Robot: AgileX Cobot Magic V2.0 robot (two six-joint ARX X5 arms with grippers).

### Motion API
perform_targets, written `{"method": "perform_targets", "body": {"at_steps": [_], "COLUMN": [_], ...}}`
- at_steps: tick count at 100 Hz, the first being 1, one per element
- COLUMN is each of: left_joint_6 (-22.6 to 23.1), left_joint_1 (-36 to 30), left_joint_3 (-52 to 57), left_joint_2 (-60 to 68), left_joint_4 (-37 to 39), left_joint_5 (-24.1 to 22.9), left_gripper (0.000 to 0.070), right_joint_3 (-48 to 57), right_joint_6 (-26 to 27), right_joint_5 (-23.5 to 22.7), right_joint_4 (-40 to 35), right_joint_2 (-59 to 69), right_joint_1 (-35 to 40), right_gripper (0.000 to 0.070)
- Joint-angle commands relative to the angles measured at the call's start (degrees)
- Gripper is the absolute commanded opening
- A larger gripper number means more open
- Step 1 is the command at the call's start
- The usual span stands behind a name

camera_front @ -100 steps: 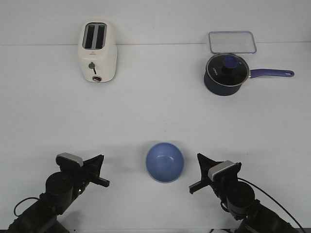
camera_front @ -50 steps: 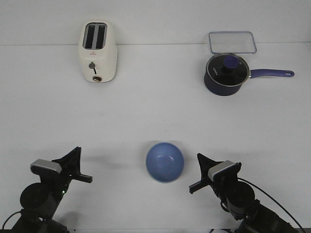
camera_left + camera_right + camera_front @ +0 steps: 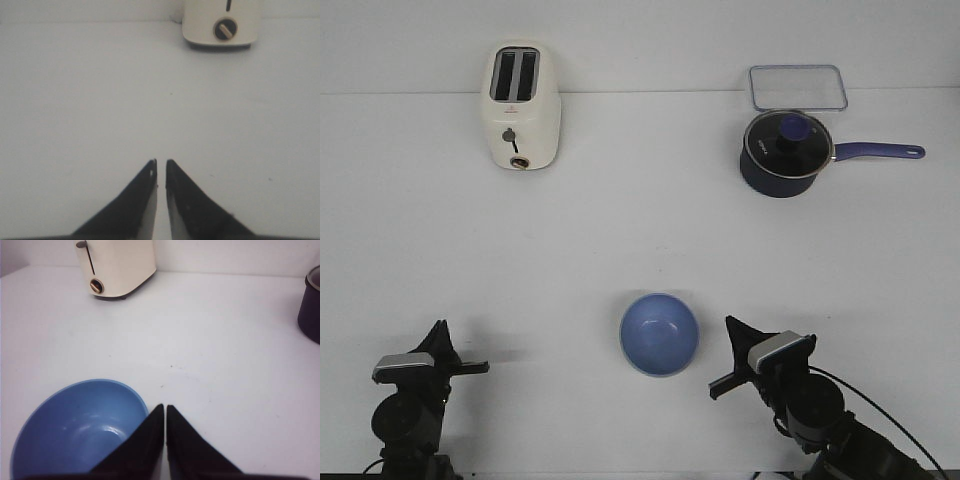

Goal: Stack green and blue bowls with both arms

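Note:
The blue bowl [image 3: 660,333] stands upright and empty at the front middle of the white table. It also shows in the right wrist view [image 3: 80,430]. No green bowl shows in any view. My right gripper [image 3: 722,357] is shut and empty, just right of the blue bowl; in its wrist view [image 3: 165,406] the fingertips lie beside the bowl's rim. My left gripper [image 3: 460,352] is at the front left, well apart from the bowl. Its jaws [image 3: 161,162] stand almost together with nothing between them, over bare table.
A cream toaster [image 3: 521,106] stands at the back left and shows in the left wrist view [image 3: 221,22]. A dark navy saucepan with lid and long handle [image 3: 784,152] stands at the back right, with a clear flat container [image 3: 798,86] behind it.
My left arm has drawn back to the left and toward the table's front edge, away from the blue bowl. The right arm and the bowl have not moved.

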Motion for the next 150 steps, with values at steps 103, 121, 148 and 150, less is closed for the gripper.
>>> {"method": "perform_targets", "body": {"at_steps": [103,121,148,150], "left_joint_6": [0.52,0.52,0.52,0.52], "left_joint_1": [0.04,0.04,0.04,0.04], "left_joint_3": [-1.18,-1.18,-1.18,-1.18], "left_joint_2": [-0.17,-0.17,-0.17,-0.17], "left_joint_4": [3.3,3.3,3.3,3.3], "left_joint_5": [0.17,0.17,0.2,0.2], "left_gripper": [0.0015,0.0015,0.0015,0.0015], "right_joint_3": [-3.87,-14.93,-23.5,-23.91], "right_joint_6": [-10.97,-12.7,-12.79,-12.79], "right_joint_5": [-3.69,-16.63,-19.98,-19.98], "right_joint_4": [3.65,9.33,8.17,8.26], "right_joint_2": [-5.77,-16.31,-27.47,-27.82], "right_joint_1": [-15.15,-36.44,-46.18,-46.18], "right_gripper": [0.001,0.001,0.001,0.001]}}
